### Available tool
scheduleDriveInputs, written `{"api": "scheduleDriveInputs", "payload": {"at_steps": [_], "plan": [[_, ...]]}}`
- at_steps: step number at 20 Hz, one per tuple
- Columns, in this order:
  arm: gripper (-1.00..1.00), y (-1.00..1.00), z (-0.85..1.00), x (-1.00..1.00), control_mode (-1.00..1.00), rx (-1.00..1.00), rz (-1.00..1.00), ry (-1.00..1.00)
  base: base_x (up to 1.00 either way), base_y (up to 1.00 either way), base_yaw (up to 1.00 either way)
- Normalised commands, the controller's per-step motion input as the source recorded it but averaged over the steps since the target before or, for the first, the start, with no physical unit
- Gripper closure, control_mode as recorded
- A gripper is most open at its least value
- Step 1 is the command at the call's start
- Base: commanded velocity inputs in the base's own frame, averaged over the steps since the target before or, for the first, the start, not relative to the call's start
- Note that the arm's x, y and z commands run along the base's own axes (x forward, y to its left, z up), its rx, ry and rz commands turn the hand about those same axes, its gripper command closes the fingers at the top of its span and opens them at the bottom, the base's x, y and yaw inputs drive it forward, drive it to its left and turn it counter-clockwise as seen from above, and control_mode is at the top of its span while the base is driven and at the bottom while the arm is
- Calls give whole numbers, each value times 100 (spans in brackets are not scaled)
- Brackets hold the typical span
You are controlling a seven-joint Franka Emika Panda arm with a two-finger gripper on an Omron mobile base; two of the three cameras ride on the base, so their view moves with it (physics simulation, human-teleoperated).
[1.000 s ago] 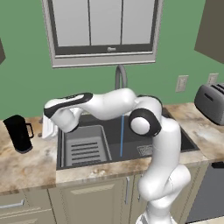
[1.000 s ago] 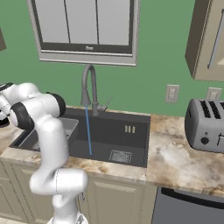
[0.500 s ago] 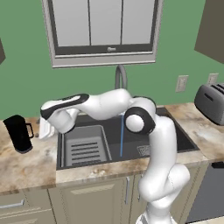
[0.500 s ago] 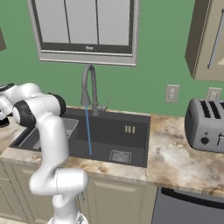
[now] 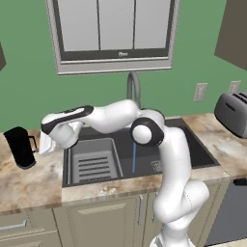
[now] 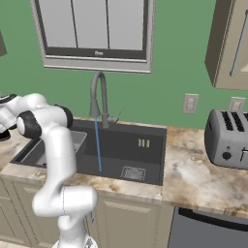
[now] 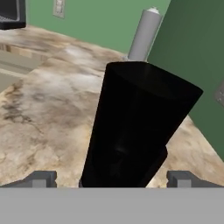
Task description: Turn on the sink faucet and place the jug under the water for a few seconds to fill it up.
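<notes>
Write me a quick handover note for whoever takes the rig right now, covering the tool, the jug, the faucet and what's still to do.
Tool: open, holding nothing, lined up on the jug with a finger tip on either side of it in the hand view.
Jug: upright on the counter left of the sink, not yet gripped.
Sink faucet: on; the water falls in a thin blue stream into the basin.
Done: faucet turned on, arm reached across to the jug.
Left: close on the jug, carry it under the stream, hold it there a few seconds.
</notes>
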Motion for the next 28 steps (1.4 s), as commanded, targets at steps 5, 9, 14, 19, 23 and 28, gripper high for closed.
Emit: {"api": "scheduleDriveInputs", "payload": {"at_steps": [5,9,14,19,23,28], "plan": [[-100,12,-16,28,-100,0,1,0,0,0,0],[-100,2,-12,23,-100,0,2,0,0,0,0],[-100,6,-5,7,-100,0,2,0,0,0,0],[-100,18,0,0,-100,0,2,0,0,0,0],[-100,23,-3,0,-100,0,2,0,0,0,0],[-100,17,-4,2,-100,0,2,0,0,0,0]]}}
